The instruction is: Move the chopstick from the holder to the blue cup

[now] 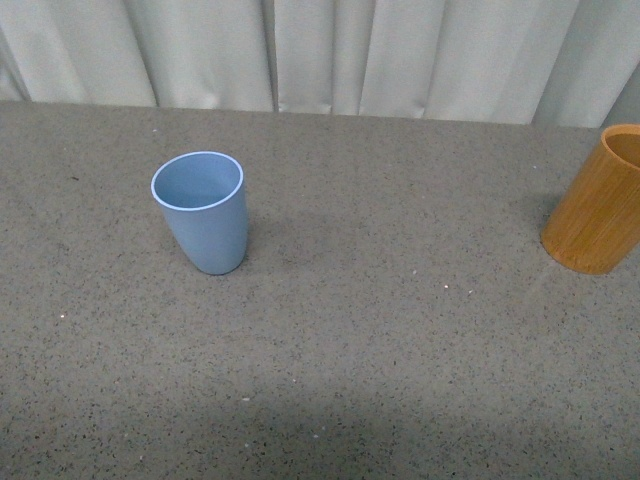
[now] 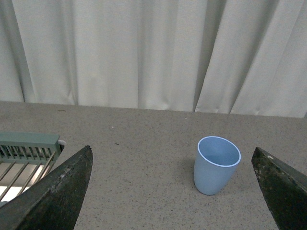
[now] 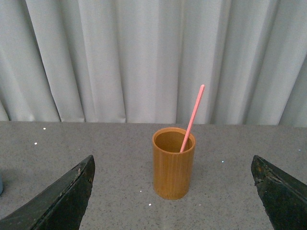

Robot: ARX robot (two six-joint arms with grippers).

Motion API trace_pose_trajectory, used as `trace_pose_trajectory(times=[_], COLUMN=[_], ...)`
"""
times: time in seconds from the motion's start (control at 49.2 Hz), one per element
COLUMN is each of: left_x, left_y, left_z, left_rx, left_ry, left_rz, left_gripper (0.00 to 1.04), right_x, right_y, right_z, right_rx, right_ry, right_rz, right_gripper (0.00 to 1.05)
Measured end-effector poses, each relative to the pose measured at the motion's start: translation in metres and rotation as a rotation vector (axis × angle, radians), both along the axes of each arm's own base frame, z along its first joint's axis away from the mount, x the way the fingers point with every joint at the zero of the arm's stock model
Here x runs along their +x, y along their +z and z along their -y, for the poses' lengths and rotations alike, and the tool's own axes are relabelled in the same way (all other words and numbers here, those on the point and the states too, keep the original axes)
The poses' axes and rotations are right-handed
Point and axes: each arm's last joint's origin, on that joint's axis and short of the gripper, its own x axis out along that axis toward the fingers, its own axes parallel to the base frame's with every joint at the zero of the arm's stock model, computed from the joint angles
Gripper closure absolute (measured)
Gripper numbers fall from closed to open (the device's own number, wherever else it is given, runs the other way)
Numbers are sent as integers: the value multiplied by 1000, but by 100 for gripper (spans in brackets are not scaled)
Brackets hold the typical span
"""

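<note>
The light blue cup [image 1: 202, 211] stands upright on the grey table, left of centre, with nothing inside it. The left wrist view shows the same cup [image 2: 217, 165] ahead of my open left gripper [image 2: 172, 191], well clear of both fingers. The orange-brown holder [image 1: 598, 201] stands at the right edge of the front view, partly cut off. In the right wrist view the holder [image 3: 173, 163] is ahead of my open right gripper [image 3: 172, 191], and one pink-red chopstick [image 3: 192, 117] leans out of it. Neither arm shows in the front view.
A pale curtain [image 1: 320, 55] hangs behind the far edge of the table. A green slatted rack [image 2: 24, 155] sits at the side in the left wrist view. Grey speckled tabletop [image 1: 400, 330] lies between cup and holder.
</note>
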Motion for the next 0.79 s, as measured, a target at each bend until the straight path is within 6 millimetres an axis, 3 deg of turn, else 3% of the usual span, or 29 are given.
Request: trace_pose_trajectory(times=[0.793], left_x=[0], left_y=[0], left_z=[0], left_rx=[0], left_ry=[0], left_rz=[0], left_gripper=[7], right_x=[0], right_y=[0], right_z=[0], right_rx=[0], right_ry=[0], right_rz=[0], right_gripper=[10])
